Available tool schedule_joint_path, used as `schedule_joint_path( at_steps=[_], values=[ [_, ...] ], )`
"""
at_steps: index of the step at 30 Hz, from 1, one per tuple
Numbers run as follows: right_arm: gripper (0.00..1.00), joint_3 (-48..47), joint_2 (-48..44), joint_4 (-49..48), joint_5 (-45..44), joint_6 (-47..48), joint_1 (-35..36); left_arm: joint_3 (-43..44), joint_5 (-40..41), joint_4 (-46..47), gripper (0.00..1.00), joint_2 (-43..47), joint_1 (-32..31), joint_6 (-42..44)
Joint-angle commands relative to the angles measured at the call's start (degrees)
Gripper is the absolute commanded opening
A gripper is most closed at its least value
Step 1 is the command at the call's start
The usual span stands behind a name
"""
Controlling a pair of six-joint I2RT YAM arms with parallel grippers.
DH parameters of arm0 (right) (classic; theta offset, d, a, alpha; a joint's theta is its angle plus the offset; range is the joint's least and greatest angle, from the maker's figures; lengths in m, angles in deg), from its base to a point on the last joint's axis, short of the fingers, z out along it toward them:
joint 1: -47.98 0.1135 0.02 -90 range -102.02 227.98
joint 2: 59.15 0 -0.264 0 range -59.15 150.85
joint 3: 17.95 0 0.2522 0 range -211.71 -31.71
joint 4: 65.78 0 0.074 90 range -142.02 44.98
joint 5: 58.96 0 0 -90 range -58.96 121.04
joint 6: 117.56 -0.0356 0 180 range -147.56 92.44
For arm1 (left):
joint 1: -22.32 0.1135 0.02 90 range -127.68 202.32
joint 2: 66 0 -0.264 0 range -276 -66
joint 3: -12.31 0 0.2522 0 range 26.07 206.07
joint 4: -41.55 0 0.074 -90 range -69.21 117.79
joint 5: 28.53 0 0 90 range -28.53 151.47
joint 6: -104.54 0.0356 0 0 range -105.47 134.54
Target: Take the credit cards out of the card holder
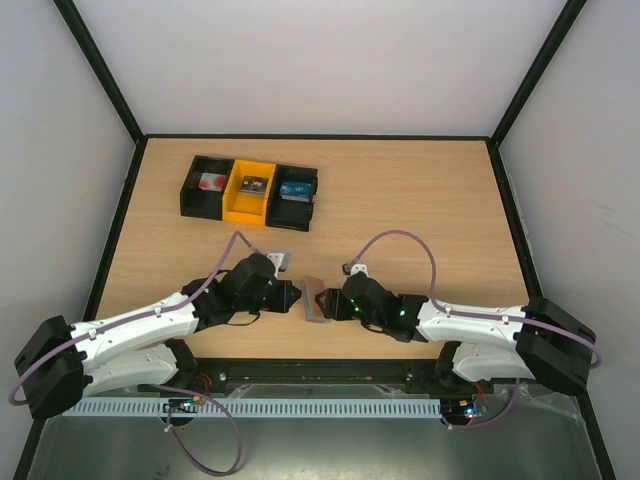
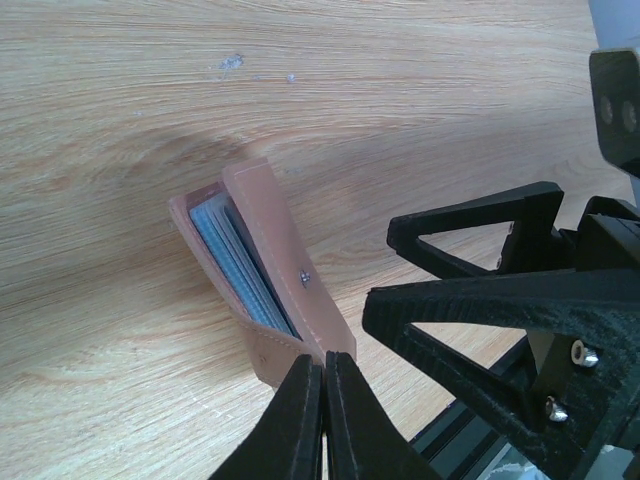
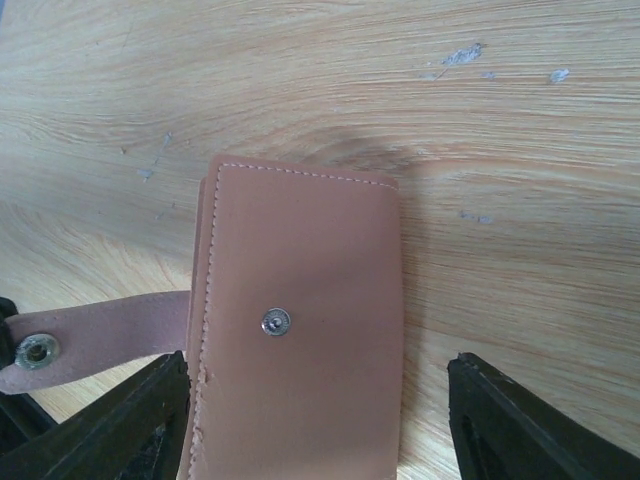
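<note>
A pale wooden bench (image 1: 420,200) sits inside white walls. The card holder (image 1: 315,299) stands half-open on its edge, with a row of bins (image 1: 249,191) well beyond it. The left gripper (image 2: 324,372) is pressed together, pinching the holder's closing strap. The right gripper (image 3: 320,425) hangs spread astride the holder's studded face. I'd have the left pinch firm while the right goes into the gap for what look like the credit cards (image 2: 240,265).
</note>
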Motion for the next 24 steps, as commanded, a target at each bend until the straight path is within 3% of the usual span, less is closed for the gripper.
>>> schedule_joint_path(
  at_steps=[1, 14, 24],
  values=[
    [0.7, -1.6, 1.4, -0.2, 0.2, 1.3, 0.2, 0.3, -0.1, 0.6, 0.03, 0.3, 0.1, -0.5],
    [0.79, -1.5, 1.3, -2.9, 1.9, 0.9, 0.2, 1.7, -1.8, 1.1, 0.03, 1.3, 0.1, -1.0],
    [0.79, -3.0, 2.9, -1.9, 1.9, 1.5, 0.3, 1.9, -2.2, 1.4, 0.03, 1.8, 0.1, -1.1]
  ],
)
